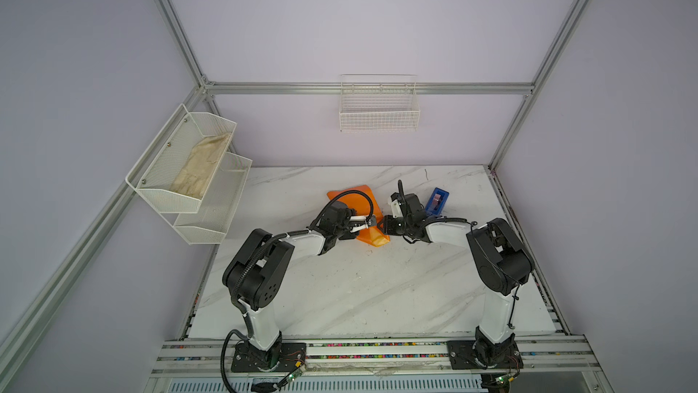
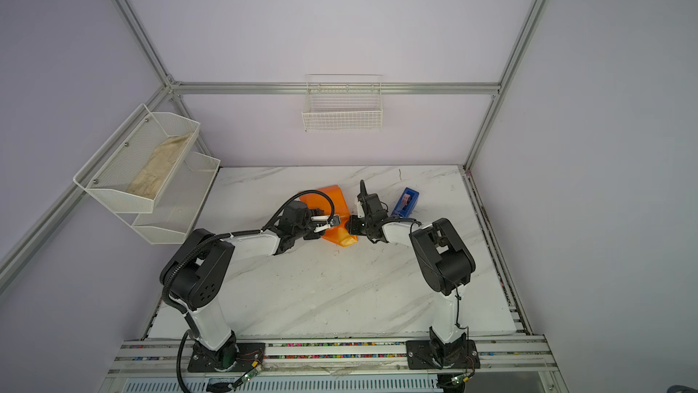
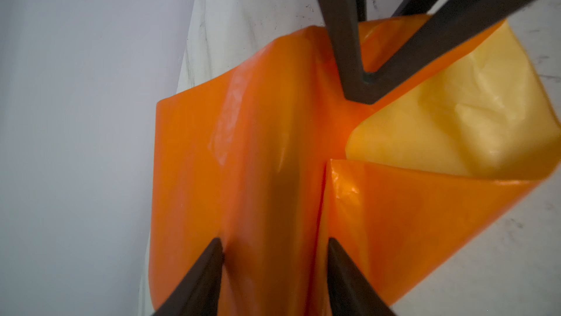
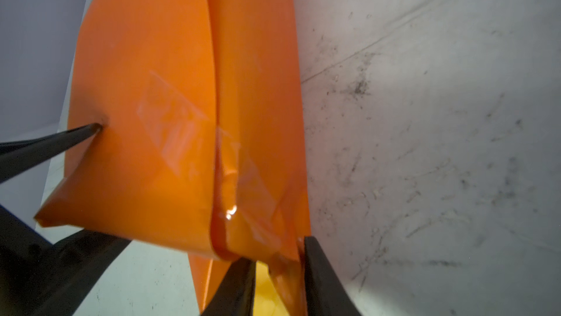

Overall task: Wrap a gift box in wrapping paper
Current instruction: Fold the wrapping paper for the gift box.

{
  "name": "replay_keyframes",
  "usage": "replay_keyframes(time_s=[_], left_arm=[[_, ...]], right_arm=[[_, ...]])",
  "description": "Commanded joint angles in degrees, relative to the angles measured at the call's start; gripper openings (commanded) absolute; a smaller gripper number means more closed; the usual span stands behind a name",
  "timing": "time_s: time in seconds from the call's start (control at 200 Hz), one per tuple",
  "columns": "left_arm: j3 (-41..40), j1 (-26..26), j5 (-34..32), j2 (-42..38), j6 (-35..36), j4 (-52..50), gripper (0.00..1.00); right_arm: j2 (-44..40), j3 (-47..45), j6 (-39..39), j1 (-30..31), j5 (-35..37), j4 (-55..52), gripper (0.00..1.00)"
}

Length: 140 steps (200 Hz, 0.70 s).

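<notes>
The left pincer (image 3: 274, 240) stood half-open astride a ridge of the wrapping paper (image 3: 243, 147). Opposite, the right pincer (image 4: 279, 250) was slightly parted around an end flap. The gift box presumably lay hidden inside. The end-folding step was in hand, and the next move would need tape from the blue tape dispenser (image 1: 437, 201) beyond.

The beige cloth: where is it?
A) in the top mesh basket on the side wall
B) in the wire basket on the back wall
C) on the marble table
A: the beige cloth lies inside the top mesh basket on the side wall.
</notes>
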Motion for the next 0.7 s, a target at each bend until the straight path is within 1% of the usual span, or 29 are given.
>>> replay_keyframes(time_s=[0.0, 0.11, 0.195, 0.295, 0.45, 0.505, 0.535, 0.585, 0.655, 0.695], left_arm=[[1.0, 0.2, -2.0, 2.2, -0.6, -4.7, 0.52], [1.2, 0.1, -2.2, 2.5, -0.4, -5.1, 0.51], [1.4, 0.0, -2.3, 2.7, -0.4, -5.3, 0.51], [1.6, -0.1, -2.4, 3.0, -0.3, -5.6, 0.5], [1.8, -0.2, -2.4, 3.2, -0.2, -6.1, 0.5], [1.8, -0.3, -2.4, 3.2, -0.2, -6.2, 0.5], [1.8, -0.2, -2.4, 3.2, -0.1, -6.3, 0.5], [1.8, -0.2, -2.4, 3.1, -0.1, -6.5, 0.49], [1.7, -0.2, -2.5, 3.0, -0.1, -6.6, 0.49], [1.7, -0.2, -2.5, 3.0, -0.1, -6.7, 0.49]], right_arm=[[-2.7, -1.7, 0.8, 0.5, 0.5, -3.5, 0.28], [-4.2, -2.6, 0.8, 0.5, 0.7, -3.6, 0.21], [-5.1, -2.4, 1.1, 0.8, 0.3, -4.0, 0.13], [-5.1, -1.6, 1.6, 1.4, -0.9, -4.4, 0.06], [-4.0, -0.4, 3.2, 2.9, -2.5, -3.3, 0.05], [-3.4, 0.1, 3.6, 3.6, -3.0, -2.9, 0.06], [-3.2, 0.4, 3.8, 3.8, -2.9, -3.1, 0.08], [-3.1, 0.5, 4.0, 4.0, -1.6, -4.1, 0.19], [-4.2, -0.8, 4.6, 4.0, 1.6, -4.8, 0.26], [-5.1, -1.9, 4.8, 3.9, 4.4, -5.2, 0.31]])
